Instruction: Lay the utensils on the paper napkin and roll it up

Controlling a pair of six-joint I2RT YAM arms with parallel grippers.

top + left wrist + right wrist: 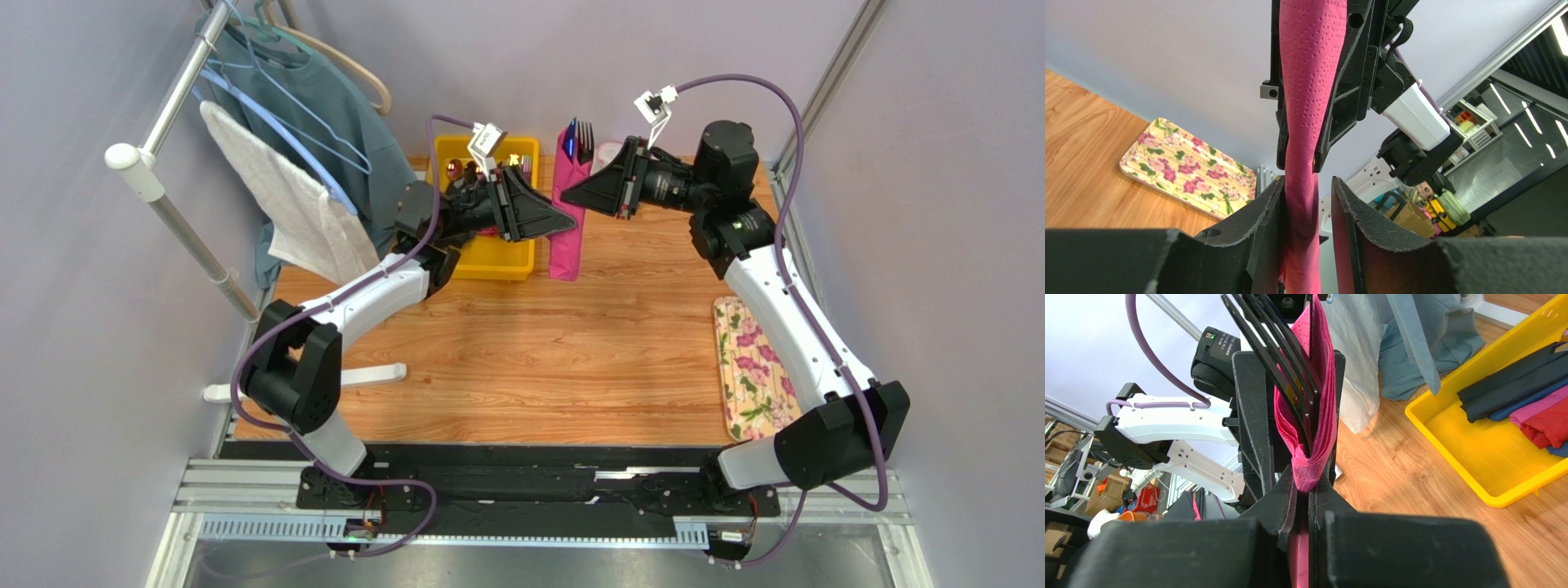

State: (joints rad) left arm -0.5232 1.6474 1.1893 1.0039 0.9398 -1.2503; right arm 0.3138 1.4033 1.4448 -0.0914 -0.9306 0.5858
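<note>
The paper napkin (564, 251) is a long pink roll at the back of the table, between the two grippers. Dark fork tines of the utensils (584, 132) stick out of its far end. My right gripper (568, 196) is shut on the napkin (1315, 416), pinching its fold, with the tines (1278, 355) rising above the right gripper (1306, 487). My left gripper (572, 222) reaches in from the other side. In the left wrist view the napkin (1309, 73) runs between the left gripper (1307, 180) jaws, touching one pad, with a gap to the other.
A yellow bin (491, 260) with folded cloths stands just left of the roll, its rim (1444, 435) well below the jaws. A floral tray (751, 368) lies at the right edge. A rack with hanging clothes (294, 147) fills the back left.
</note>
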